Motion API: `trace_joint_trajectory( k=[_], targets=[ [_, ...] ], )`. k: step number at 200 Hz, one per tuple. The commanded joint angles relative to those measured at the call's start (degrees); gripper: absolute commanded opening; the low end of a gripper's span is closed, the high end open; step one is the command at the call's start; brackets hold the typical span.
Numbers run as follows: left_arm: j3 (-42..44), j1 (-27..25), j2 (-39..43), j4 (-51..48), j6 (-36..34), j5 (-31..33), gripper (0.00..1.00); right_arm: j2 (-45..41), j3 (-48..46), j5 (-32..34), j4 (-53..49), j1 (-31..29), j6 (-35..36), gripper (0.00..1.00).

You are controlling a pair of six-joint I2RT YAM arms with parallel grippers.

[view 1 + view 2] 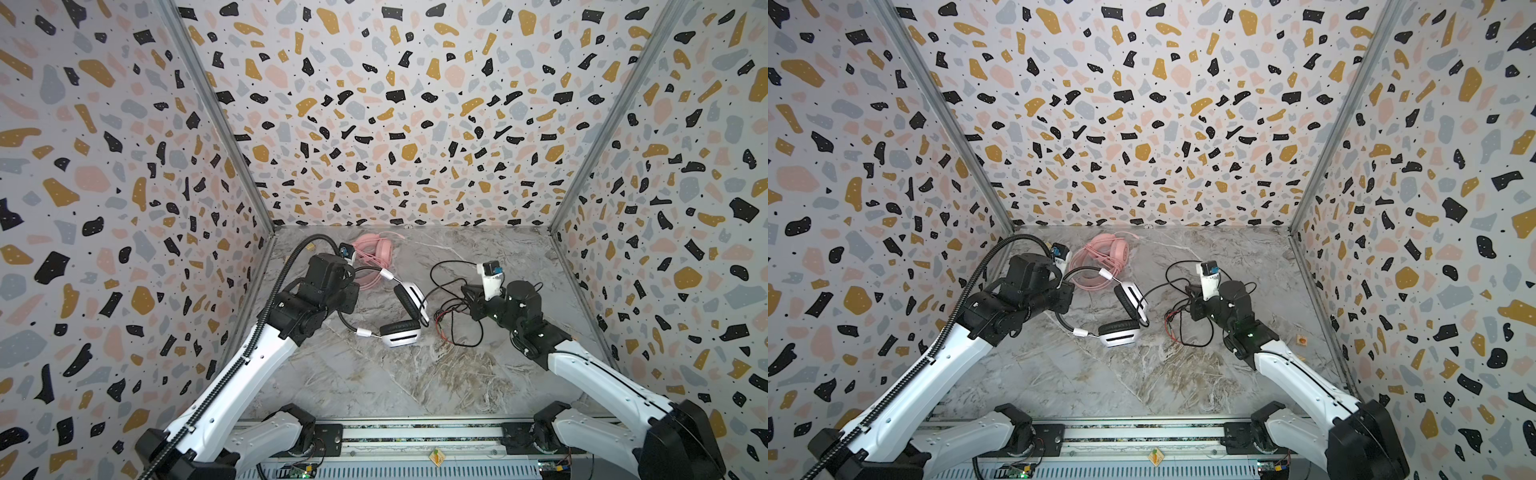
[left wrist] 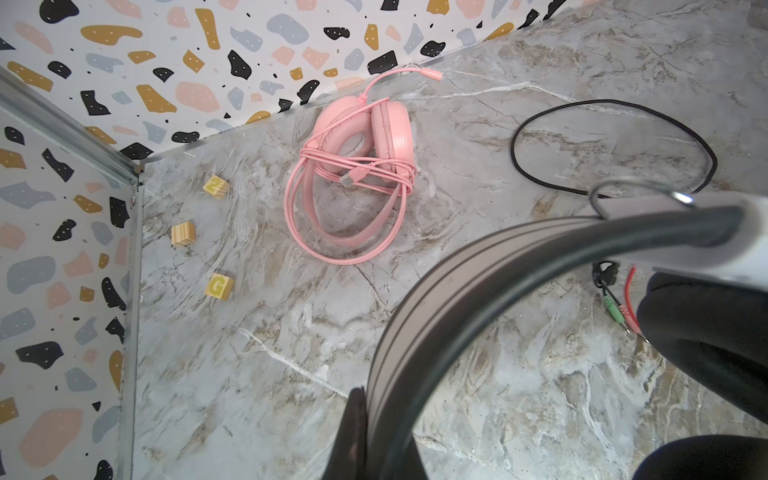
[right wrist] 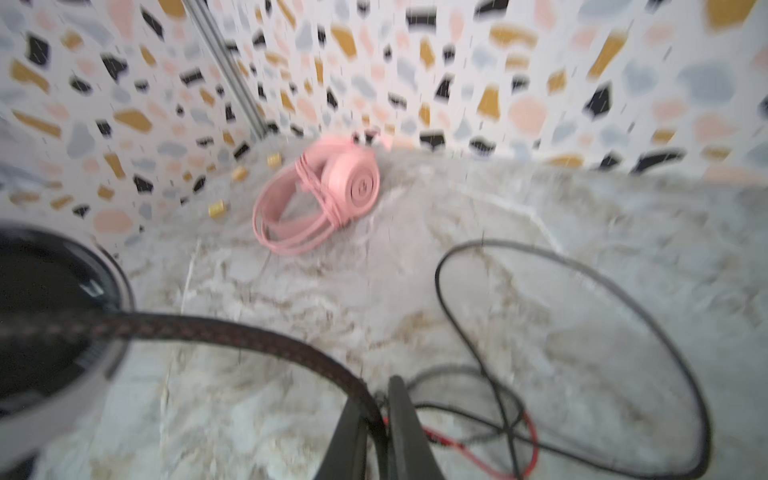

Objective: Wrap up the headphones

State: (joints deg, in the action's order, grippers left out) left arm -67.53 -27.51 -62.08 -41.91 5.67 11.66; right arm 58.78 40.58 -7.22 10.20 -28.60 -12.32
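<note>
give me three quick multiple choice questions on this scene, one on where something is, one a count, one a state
1. Where does the pink headset lie?
A) by the back wall
B) at the near edge
C) at the right side

2. How many wooden blocks show in the left wrist view?
A) one
B) three
C) five

3. The pink cord is:
A) wound round its headset
B) spread out loose
C) cut in two

Answers:
1 A, both top views show it just in front of the back wall.
2 B, three cubes lie apart near a side wall.
3 A, its strands cross the ear cups in a tight bundle.
</note>
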Motion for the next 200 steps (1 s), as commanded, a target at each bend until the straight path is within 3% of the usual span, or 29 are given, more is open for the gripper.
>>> trace_joint_trajectory(
  k=[1,32,57,73,105,156,200],
  targets=[
    [-0.2,1.2,0.5,6.9,0.1,-1.1,0.00,-5.0,11.7,3.6,-8.8,-0.2,4.4,0.12],
    [-3.7,1.8,-2.4,7.4,-0.8,-5.0,0.00,-8.7,19.8,4.3,-14.6,-4.3,7.2,0.11],
    [-3.6,1.7,-3.3,10.2,-1.6,-11.5,0.00,-8.4,24.9,9.3,-19.0,-11.5,10.7,0.11],
    [-3.5,1.4,-4.2,10.3,-1.5,-14.8,0.00,-7.0,27.4,12.8,-19.9,-16.0,13.0,0.12],
    [-3.7,-1.1,-5.2,9.4,-2.3,-15.1,0.00,-0.7,34.0,14.2,-23.5,-21.3,17.5,0.12],
    [-4.9,-5.2,-5.8,7.0,-2.2,-16.4,0.00,7.3,38.5,12.6,-24.8,-23.3,19.6,0.13],
    [-5.4,-8.8,-5.7,5.7,-2.1,-19.6,0.00,12.4,39.4,18.3,-25.8,-22.6,20.0,0.14]
  ],
)
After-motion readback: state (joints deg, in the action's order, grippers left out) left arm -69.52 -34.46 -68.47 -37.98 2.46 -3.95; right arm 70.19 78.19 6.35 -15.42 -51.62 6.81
